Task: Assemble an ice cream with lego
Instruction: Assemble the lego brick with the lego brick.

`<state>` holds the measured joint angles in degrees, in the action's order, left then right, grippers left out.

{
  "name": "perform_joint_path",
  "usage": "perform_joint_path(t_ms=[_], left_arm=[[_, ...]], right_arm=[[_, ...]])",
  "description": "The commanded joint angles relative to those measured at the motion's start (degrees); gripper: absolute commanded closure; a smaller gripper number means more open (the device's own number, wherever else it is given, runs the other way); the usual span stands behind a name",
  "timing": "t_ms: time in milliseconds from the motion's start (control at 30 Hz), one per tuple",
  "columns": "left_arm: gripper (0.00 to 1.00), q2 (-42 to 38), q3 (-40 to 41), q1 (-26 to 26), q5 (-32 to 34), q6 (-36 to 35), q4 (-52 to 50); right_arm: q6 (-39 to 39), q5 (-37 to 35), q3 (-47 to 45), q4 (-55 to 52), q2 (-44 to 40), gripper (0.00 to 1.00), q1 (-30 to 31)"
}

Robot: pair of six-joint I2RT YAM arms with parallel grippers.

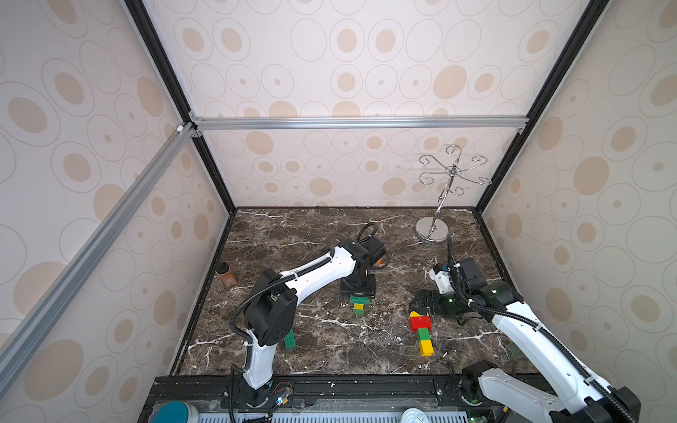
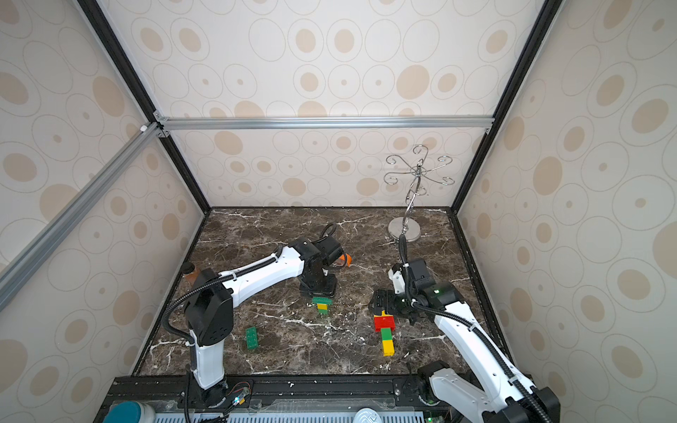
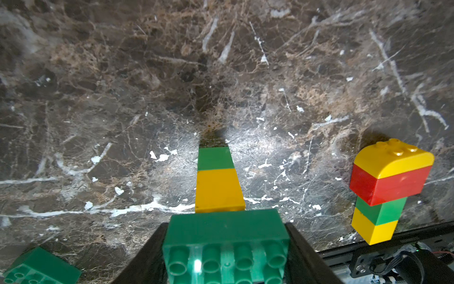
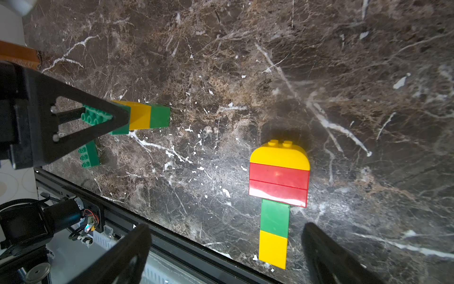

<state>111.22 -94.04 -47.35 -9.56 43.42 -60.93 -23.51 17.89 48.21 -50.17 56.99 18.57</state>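
Observation:
My left gripper (image 1: 360, 297) (image 3: 226, 230) points down at the middle of the table, shut on a green oblong lego brick (image 3: 226, 243) by its short ends. A yellow brick (image 3: 218, 190) and a small green brick (image 3: 214, 158) hang joined below it; I cannot tell whether the lowest one touches the table. To the right a built lego stack lies flat: yellow dome (image 4: 278, 153), red bricks (image 1: 420, 323) (image 4: 278, 183), a green brick (image 4: 274, 217) and a yellow brick (image 4: 272, 248). My right gripper (image 1: 421, 305) (image 4: 226, 230) hovers open over its dome end.
A loose green brick (image 1: 290, 340) (image 2: 251, 337) lies near the left arm's base. An orange piece (image 2: 346, 259) shows partly behind the left wrist. A brown jar (image 1: 226, 274) stands by the left wall, a metal hook stand (image 1: 432, 230) at the back right.

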Motion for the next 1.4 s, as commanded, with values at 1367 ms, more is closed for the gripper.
perform_joint_path(t_ms=[1367], left_arm=[[0.61, 3.3, 8.0, -4.4, 1.3, 7.1, 1.3]], right_arm=[[1.2, -0.7, 1.5, -0.4, 1.2, 0.02, -0.6]])
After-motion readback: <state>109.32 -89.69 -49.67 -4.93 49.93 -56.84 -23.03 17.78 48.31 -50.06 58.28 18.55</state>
